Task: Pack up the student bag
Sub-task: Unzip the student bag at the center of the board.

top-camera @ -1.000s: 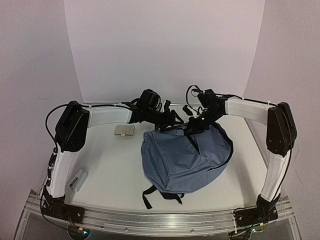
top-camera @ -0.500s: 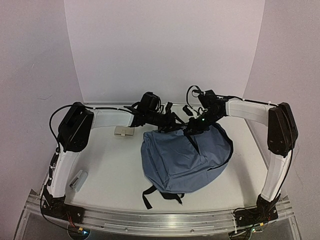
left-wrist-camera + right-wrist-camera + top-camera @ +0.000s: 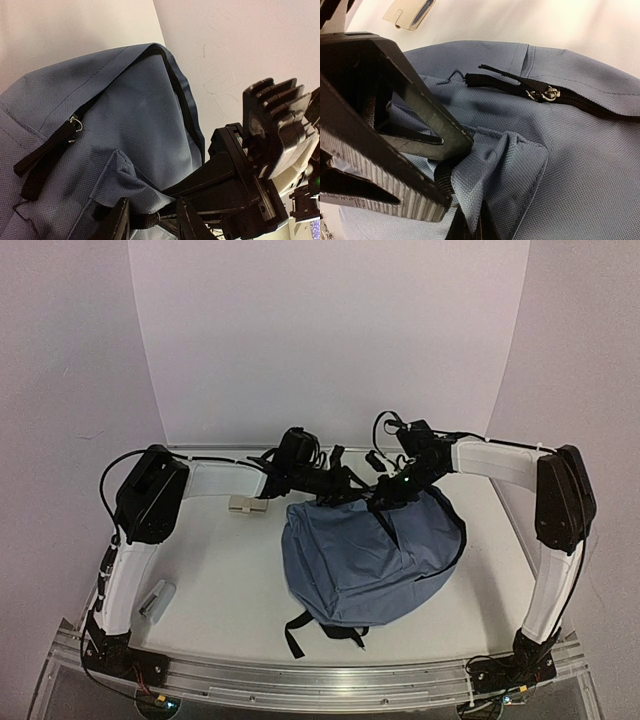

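Right gripper point(image 3: 470, 227) of mine was clamped on a raised fold point(image 3: 507, 160) of slate-blue cloth near the top of the student backpack point(image 3: 365, 555), a little below its zipper pull point(image 3: 550, 93). I judged the reason plain enough: pinching loose fabric up off the body gives something to pull against, so the zip mouth can be worked open before anything goes in.

My left gripper point(image 3: 152, 220) was close beside the right one, its fingers either side of a black webbing strap point(image 3: 142, 220) and the same bunched cloth. Whether they were biting or only straddling it, I could not tell (the wrist view cut them off at the frame's edge).

The backpack lay flat on the white table point(image 3: 220, 570), its top end toward the back wall and directly under both grippers, its shoulder straps trailing toward the arm bases. A small beige flat object point(image 3: 247, 504) lay under the left arm, apart from the bag.
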Available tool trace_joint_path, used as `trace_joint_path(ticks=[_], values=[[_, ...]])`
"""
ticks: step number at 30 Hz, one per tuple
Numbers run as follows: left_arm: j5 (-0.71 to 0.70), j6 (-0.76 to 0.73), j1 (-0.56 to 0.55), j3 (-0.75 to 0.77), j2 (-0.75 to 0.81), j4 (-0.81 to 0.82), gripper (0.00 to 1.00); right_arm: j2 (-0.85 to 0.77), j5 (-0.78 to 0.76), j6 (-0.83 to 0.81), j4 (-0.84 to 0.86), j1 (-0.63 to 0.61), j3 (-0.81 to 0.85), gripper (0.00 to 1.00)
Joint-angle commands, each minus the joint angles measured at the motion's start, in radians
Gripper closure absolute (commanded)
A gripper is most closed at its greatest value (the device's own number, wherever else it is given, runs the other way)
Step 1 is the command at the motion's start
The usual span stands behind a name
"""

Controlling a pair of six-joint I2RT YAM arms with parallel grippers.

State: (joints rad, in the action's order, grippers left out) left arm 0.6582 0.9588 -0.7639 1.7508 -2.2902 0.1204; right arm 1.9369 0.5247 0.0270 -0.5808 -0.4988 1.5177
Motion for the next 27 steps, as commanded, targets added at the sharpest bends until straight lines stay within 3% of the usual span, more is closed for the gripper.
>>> trace_joint_path(ticks=[1,4,7,12,15,19,27], values=[[0.023,0.002,-0.017,0.031,0.004,-0.022,0.74,-0.030,0.042,0.002,-0.005,-0.022,-0.016,1.00],[0.020,-0.016,-0.016,0.037,0.009,-0.037,0.88,-0.034,0.049,0.004,-0.005,-0.022,-0.016,0.98],[0.003,-0.039,-0.016,0.018,0.036,-0.041,0.99,-0.045,0.052,0.003,-0.006,-0.021,-0.017,0.88],[-0.032,-0.083,-0.017,-0.025,0.083,-0.042,1.00,-0.082,0.058,0.005,-0.018,-0.009,-0.014,0.66],[-0.054,-0.107,-0.017,-0.044,0.106,-0.051,1.00,-0.105,0.068,0.002,-0.024,0.014,-0.010,0.60],[-0.069,-0.127,-0.016,-0.048,0.121,-0.061,1.00,-0.101,0.082,0.008,-0.025,0.034,0.014,0.63],[-0.056,-0.145,-0.023,-0.058,0.132,-0.035,1.00,-0.039,0.060,0.029,-0.023,0.036,0.063,0.95]])
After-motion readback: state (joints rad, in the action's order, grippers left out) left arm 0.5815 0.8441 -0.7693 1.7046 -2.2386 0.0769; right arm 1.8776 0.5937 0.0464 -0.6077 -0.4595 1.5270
